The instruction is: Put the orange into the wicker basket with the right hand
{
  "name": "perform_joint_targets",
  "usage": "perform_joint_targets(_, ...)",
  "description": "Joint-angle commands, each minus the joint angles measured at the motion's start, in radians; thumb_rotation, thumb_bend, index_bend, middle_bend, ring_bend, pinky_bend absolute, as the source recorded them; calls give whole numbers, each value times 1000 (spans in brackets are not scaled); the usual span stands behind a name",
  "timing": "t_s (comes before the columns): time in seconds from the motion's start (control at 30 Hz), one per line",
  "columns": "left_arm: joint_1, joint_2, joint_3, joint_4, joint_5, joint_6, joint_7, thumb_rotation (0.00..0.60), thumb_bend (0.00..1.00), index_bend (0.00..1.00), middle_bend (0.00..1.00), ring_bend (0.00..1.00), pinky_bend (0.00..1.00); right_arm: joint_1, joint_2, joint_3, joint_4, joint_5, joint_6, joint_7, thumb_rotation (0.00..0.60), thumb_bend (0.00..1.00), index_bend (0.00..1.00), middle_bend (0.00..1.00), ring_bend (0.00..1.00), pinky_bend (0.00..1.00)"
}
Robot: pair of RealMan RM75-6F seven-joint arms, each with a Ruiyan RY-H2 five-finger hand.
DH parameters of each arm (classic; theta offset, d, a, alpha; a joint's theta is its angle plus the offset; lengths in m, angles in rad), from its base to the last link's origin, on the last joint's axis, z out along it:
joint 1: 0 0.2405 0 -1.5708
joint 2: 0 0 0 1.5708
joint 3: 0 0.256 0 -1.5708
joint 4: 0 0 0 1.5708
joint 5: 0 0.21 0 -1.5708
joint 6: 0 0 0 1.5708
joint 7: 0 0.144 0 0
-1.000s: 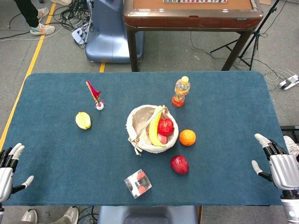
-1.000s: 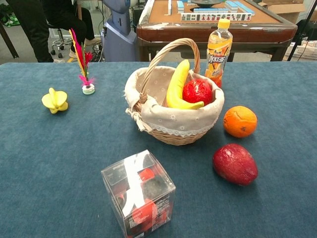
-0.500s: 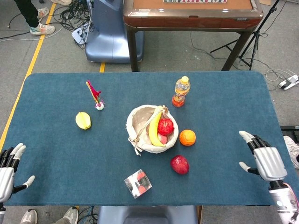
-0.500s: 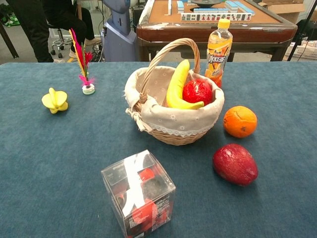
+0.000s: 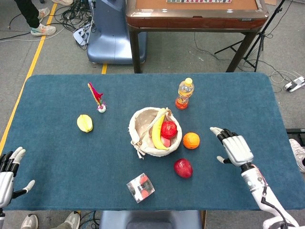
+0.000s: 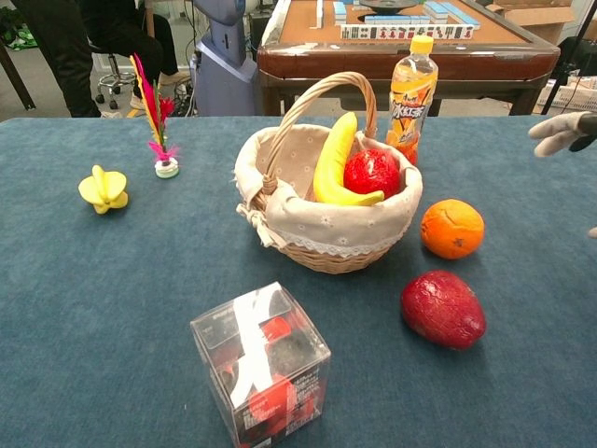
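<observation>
1. Nothing of the task is looking done yet from where I am standing: the orange [image 5: 191, 140] is sitting on the blue table [image 5: 57, 157], just beside the right side of the wicker basket [image 5: 143, 125], outside its rim and not inside it.

2. The right hand [image 5: 235, 147] is hovering over the table to the right of the orange, apart from it, with its fingers spread wide and holding nothing (in the chest view only a fingertip or two is poking in at the right edge [image 6: 560, 132]).

3. The left hand [image 5: 9, 172] is waiting at the near left corner of the table, open too, fingers apart, well away from everything.

4. What is remaining, as I am judging it: closing the gap to the orange, wrapping the fingers round it, lifting it over the cloth-lined rim and letting go inside. That is nearly the whole job.

5. The orange is looking round, bright and a little dimpled, sitting free with open cloth on its right, the side the hand is facing.

6. The basket is already carrying a banana [image 6: 332, 163] and a red fruit [image 6: 371, 172], so I am guessing the freer room is on the left part of the lining, and the arched handle [image 6: 317, 93] is standing over the middle (worth steering around).

7. A dark red fruit [image 6: 443, 308] is lying near the orange, toward the near edge.
</observation>
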Motion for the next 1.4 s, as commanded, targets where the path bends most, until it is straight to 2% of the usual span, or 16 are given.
perform_joint_targets(0.03,2,1,1,1,-1,1,-1,600,220,42,0,0,0,45,-59,21,44,66,-52,-42,600,136,115,187,160,374)
perform_joint_targets(0.6,4,4,2,1,0,1,0,600,219,42,0,0,0,179,-241,17,184,248,-142,-177,600,202,119,191,160,374)
perform_joint_targets(0.87,-1,3,1,3,-3,-9,3,600,220,42,0,0,0,224,-307,19,239,301,-142,-219,600,217,214,233,178,374)
perform_joint_targets(1.03,-1,2,0,4,-7,-10,0,600,220,42,0,0,0,241,-335,17,265,303,-125,-233,600,253,324,300,236,374)
perform_joint_targets(1.13,1,3,-1,7,-11,-10,-2,600,220,42,0,0,0,238,-335,12,264,297,-113,-222,600,281,376,331,261,374)
perform_joint_targets(1.23,2,2,0,10,-13,-11,-4,600,220,42,0,0,0,222,-305,8,218,271,-85,-190,600,282,399,343,263,374)
perform_joint_targets(1.4,3,4,-1,13,-14,-9,-8,600,220,42,0,0,0,176,-179,4,59,218,-32,-111,600,283,406,354,270,375)
